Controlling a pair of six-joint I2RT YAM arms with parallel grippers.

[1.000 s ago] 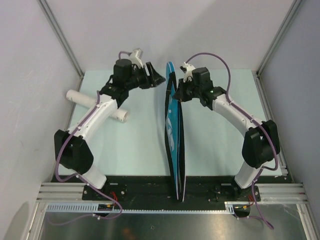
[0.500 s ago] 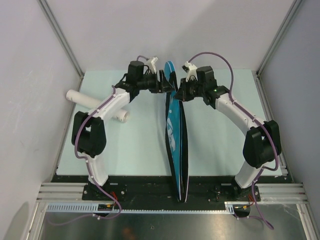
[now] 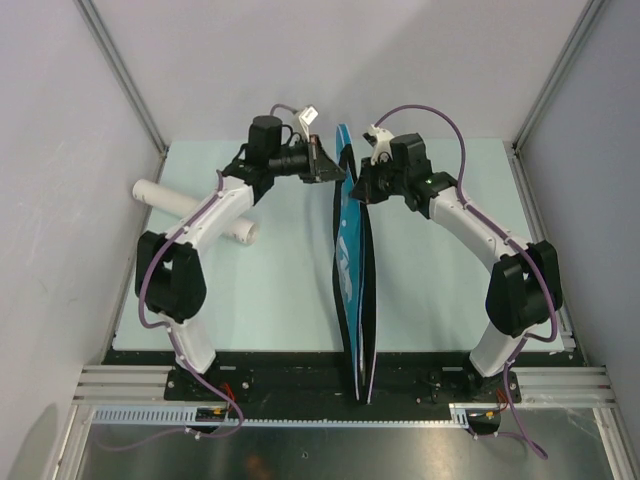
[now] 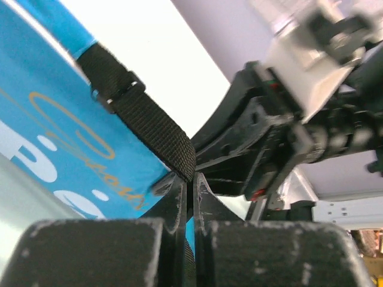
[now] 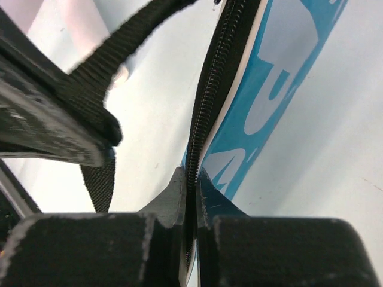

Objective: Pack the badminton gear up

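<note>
Top view: blue racket bag [image 3: 350,270] stands on its long edge mid-bench [image 3: 260,290]. It runs from between the two arm bases toward the far side. Both arms reach in to its far end, one from each side.

Left claw [image 4: 187,186]: closed, fingers pressed together on the black strap [image 4: 143,113]. The strap runs taut up and to the left from the fingertips, across the bag's blue printed face, through a buckle.

Right claw [image 5: 191,185]: closed, pinching the bag's black zipper [image 5: 209,101] edge between the fingertips. The zipper line rises straight up from the pinch, with blue panel and white lettering to its right. The strap also shows in this view, crossing on the left.

The two claws sit just beside each other, the bag's top edge between them.

White tube [image 3: 160,192]: lying on the left of the bench, angled, partly under the left arm, well apart from the bag.
</note>
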